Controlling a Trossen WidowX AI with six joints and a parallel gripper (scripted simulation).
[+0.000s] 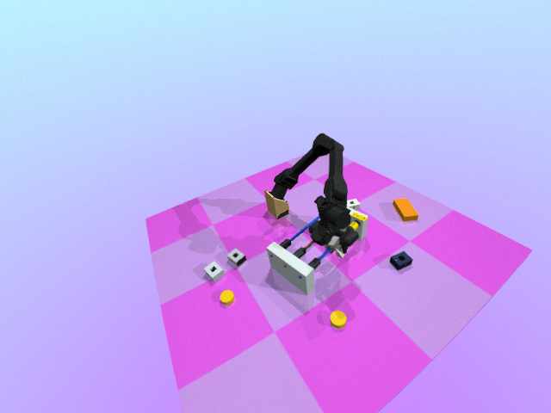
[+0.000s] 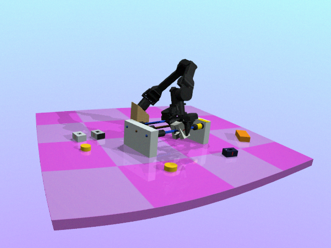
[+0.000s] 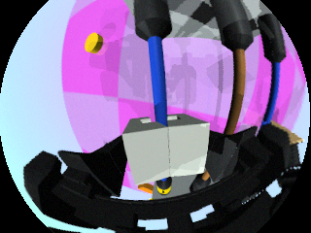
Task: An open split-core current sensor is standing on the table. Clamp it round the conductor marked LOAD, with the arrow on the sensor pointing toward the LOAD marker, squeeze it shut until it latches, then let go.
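My end effector (image 1: 337,246) (image 2: 181,130) (image 3: 158,130) hugs the sensor (image 1: 334,244) (image 2: 178,132) (image 3: 166,151)!
My fingers are wide apart, gripping it around a blue wire (image 1: 325,254) (image 2: 170,131) (image 3: 156,73).

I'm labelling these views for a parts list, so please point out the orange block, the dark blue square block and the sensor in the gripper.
Orange block (image 1: 405,208) (image 2: 242,135): top and exterior views, upper face.
Dark blue square block (image 1: 405,262) (image 2: 226,153): top and exterior views, solid body beside its hole.
Sensor (image 3: 148,152): wrist view, pale face.
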